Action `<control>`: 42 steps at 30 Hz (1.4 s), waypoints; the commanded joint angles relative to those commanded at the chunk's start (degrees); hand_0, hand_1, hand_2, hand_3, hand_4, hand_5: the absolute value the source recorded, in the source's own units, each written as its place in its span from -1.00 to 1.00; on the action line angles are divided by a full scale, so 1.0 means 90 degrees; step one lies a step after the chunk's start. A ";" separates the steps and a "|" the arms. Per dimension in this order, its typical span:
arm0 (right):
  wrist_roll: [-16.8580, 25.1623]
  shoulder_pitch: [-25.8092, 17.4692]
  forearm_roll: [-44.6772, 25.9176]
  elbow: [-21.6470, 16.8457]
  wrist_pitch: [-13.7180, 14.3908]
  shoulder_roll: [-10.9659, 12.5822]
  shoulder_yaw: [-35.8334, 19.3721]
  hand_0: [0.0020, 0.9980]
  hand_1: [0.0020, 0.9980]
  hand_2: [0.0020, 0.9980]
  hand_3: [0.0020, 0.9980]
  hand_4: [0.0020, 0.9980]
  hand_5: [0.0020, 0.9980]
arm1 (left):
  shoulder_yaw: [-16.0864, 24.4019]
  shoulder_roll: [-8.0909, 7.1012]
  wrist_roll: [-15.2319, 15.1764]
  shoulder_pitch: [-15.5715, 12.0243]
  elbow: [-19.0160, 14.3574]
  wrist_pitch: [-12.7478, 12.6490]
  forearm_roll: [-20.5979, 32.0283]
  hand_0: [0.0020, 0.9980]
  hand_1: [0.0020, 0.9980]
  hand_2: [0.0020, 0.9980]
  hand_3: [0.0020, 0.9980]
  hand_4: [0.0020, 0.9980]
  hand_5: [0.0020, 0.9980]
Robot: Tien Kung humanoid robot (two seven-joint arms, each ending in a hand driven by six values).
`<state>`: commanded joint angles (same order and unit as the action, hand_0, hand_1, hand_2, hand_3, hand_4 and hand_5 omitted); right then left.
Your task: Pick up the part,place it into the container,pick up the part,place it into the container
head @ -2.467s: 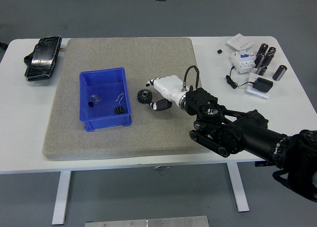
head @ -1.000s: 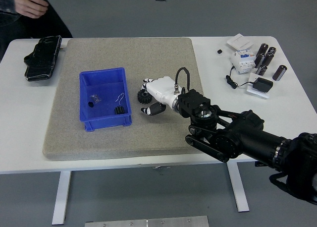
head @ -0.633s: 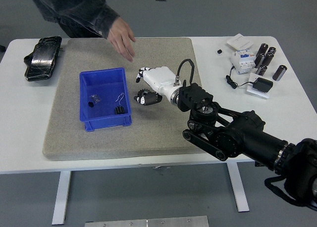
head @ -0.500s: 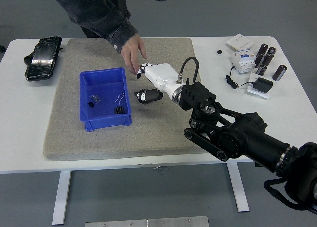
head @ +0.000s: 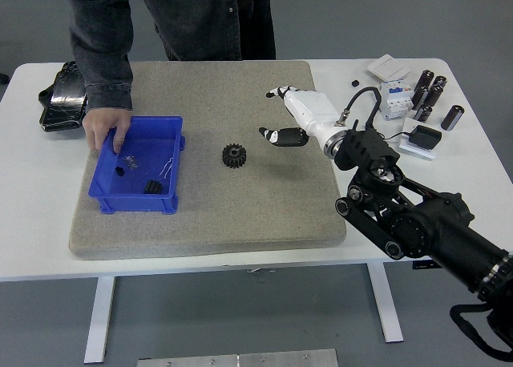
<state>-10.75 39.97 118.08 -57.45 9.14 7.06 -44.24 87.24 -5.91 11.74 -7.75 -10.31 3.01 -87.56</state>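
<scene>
— What lies around the robot's hand?

— The right hand [head: 292, 118] is white and hangs above the grey mat [head: 240, 215], near the mat's far right part. To the left of it, well apart, a black gear [head: 233, 155] lies flat on the mat; nothing touches it. Further left is the blue container [head: 172, 195], with some small dark parts inside. A person [head: 160, 22] stands at the far side of the table [head: 40, 255], and the person's hand [head: 105, 130] grips the far left rim of the container.

— And on the other side of the hand?

— To the right, on the bare table, there are black cylinders [head: 429, 90], a white breaker-like device [head: 395, 97], a white box [head: 385, 66] and a small black adapter [head: 423, 136] with a cable. Far left, at the table's corner, a black case [head: 62, 98] is partly hidden behind the person's sleeve.

— Can you read any label?

— No, the print is too small for me.

— How does the hand stand?

— The black arm [head: 417, 223] comes from the lower right and reaches up and left. The fingers are loosely opened and hold nothing; the thumb points left toward the gear. Between hand and gear the mat is free.
</scene>
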 joint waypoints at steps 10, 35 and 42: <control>0.0002 -0.0188 0.0055 -0.0027 0.0008 0.0040 -0.0332 0.04 0.34 0.76 0.71 0.56 -0.09 | -0.0009 0.0010 -0.0019 0.0015 0.0000 0.0001 0.0011 0.34 0.29 0.28 0.12 0.40 0.08; -0.0091 -0.0645 -0.0011 0.0129 -0.0078 0.0098 -0.0247 0.00 0.31 0.76 0.71 0.61 -0.14 | -0.0093 0.0038 -0.0049 0.0013 0.0000 0.0003 0.0089 0.34 0.29 0.28 0.12 0.40 0.08; -0.0091 -0.0483 -0.0133 0.0403 -0.0112 -0.0035 0.0163 -0.02 0.30 0.76 0.72 0.61 -0.14 | -0.0078 0.0031 -0.0051 0.0030 0.0000 0.0008 0.0059 0.34 0.29 0.28 0.12 0.40 0.08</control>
<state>-11.57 35.62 116.88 -53.82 8.13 6.75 -42.78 86.54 -5.63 11.28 -7.48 -10.31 3.08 -87.02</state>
